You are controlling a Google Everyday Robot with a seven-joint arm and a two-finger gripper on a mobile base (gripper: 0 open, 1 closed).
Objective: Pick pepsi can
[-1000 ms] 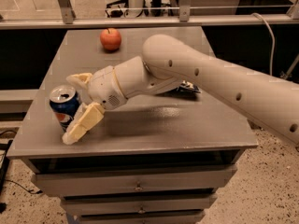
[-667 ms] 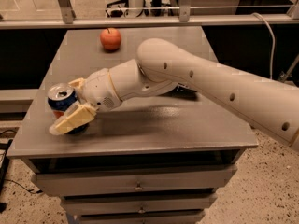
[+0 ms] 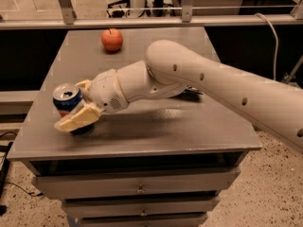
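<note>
The pepsi can (image 3: 66,98), dark blue with a silver top, stands at the left front edge of the grey table (image 3: 189,126) and leans slightly. My gripper (image 3: 75,103) reaches in from the right and has the can between its two cream fingers. The near finger (image 3: 75,119) lies across the can's lower front, and the far finger (image 3: 84,84) is behind it. The fingers are closing on the can, and its base is still at the table surface.
A red apple (image 3: 112,39) sits at the back of the table. A dark flat object (image 3: 193,91) is mostly hidden behind my arm. The table's left and front edges are close to the can. Drawers (image 3: 137,188) are below, and a metal rail (image 3: 142,21) runs behind.
My gripper has moved slightly right with the can and its fingers have closed in on both sides of it. The can now leans slightly.
</note>
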